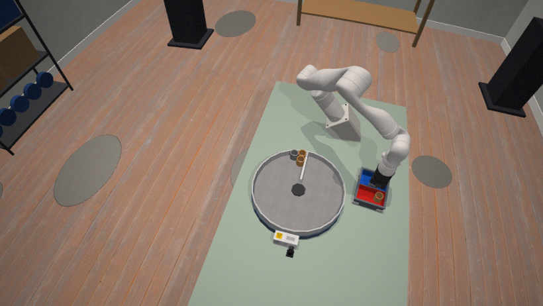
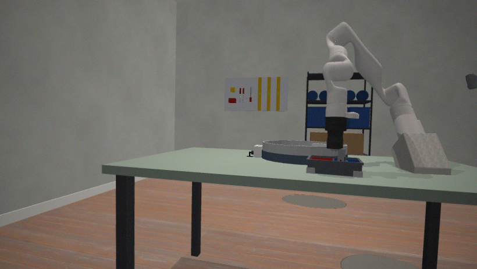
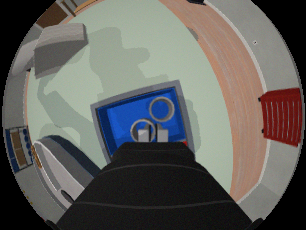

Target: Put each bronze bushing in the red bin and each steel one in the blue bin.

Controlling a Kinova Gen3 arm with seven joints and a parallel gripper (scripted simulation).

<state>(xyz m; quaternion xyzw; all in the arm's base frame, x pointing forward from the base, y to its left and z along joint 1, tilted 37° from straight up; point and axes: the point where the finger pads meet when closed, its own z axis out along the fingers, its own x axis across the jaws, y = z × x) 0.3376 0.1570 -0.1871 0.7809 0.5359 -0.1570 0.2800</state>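
Claw (image 1: 374,185) (image 2: 341,155) (image 3: 153,129): narrow, pinching a steel bushing's wall (image 3: 132,131), wrist view's lower centre
Blue bin (image 1: 366,177) (image 2: 352,160) (image 3: 118,122): another steel bushing (image 3: 150,109), upper right
Red bin (image 1: 365,194) (image 2: 321,159): bronze bushing (image 1: 378,199)

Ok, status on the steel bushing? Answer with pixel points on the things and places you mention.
Tool (image 1: 374,186) (image 2: 341,158) (image 3: 153,129) shut on one steel bushing's wall (image 3: 132,131), over blue bin (image 1: 365,173) (image 2: 352,160) (image 3: 116,122). Second steel bushing (image 3: 150,109) already in there, close by; might crowd the drop. Three more on turntable (image 1: 273,193) (image 2: 283,156) (image 3: 59,167).
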